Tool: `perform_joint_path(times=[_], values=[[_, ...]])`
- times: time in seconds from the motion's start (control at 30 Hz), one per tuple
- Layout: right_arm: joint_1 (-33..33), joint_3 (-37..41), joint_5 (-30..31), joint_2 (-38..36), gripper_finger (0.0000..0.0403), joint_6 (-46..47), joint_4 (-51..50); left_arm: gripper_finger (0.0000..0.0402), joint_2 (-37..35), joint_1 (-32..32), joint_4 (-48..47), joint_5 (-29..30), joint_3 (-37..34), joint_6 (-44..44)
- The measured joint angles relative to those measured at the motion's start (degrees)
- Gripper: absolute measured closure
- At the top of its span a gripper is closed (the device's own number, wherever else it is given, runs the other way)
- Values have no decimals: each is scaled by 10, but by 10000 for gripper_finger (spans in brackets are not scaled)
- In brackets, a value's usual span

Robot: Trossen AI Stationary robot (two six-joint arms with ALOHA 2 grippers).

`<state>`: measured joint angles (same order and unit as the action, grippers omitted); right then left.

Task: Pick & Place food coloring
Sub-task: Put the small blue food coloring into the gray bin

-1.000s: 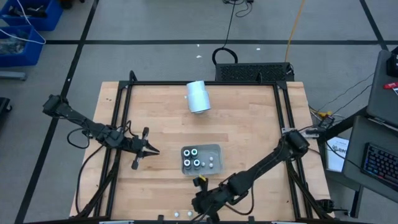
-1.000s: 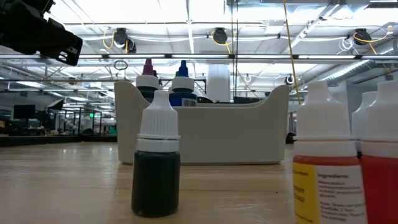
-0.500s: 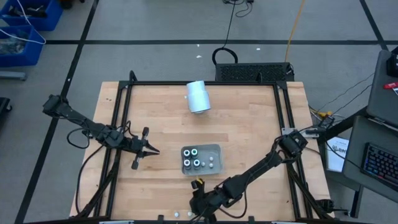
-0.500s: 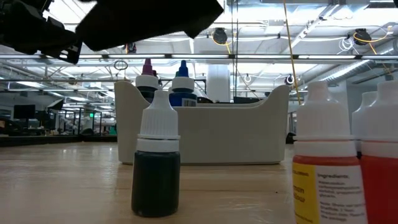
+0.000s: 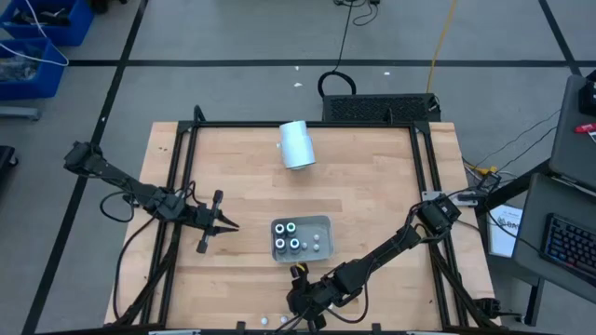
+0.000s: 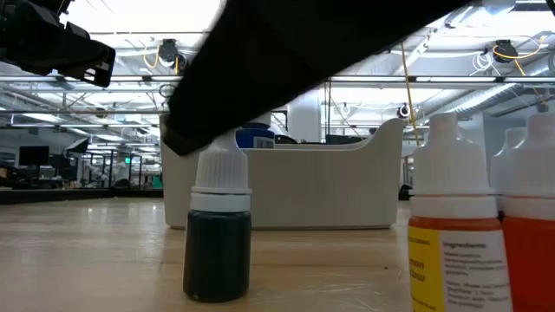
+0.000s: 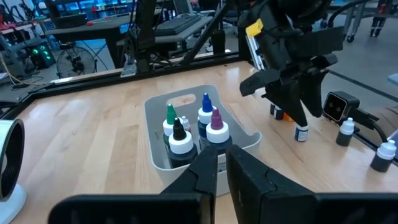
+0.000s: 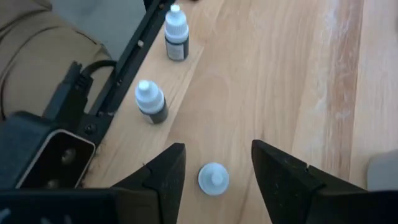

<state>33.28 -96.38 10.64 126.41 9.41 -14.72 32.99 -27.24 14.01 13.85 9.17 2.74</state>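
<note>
Food coloring bottle (image 6: pixel 454 227): yellow and white label, only "Ingredients" heading legible.

Dark-liquid bottle (image 6: pixel 218 234) with white cap upright on the wooden surface (image 6: pixel 95 260); large black arm part (image 6: pixel 286 61) overhangs its tip. Pale tray (image 6: pixel 299 178) behind, blue cap (image 6: pixel 256 137) inside. Orange bottles (image 6: pixel 451 225) stand close at the right edge.

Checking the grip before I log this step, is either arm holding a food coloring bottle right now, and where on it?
Nothing is held. The right gripper is open above a white-capped bottle, not touching it. The left gripper is empty.
</note>
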Motion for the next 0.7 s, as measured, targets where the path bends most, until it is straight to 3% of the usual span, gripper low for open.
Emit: perform_joint_path(times=[0.7], values=[[-2,35,-3,1,271,4,38,360,0,0,0,0,0,2]])
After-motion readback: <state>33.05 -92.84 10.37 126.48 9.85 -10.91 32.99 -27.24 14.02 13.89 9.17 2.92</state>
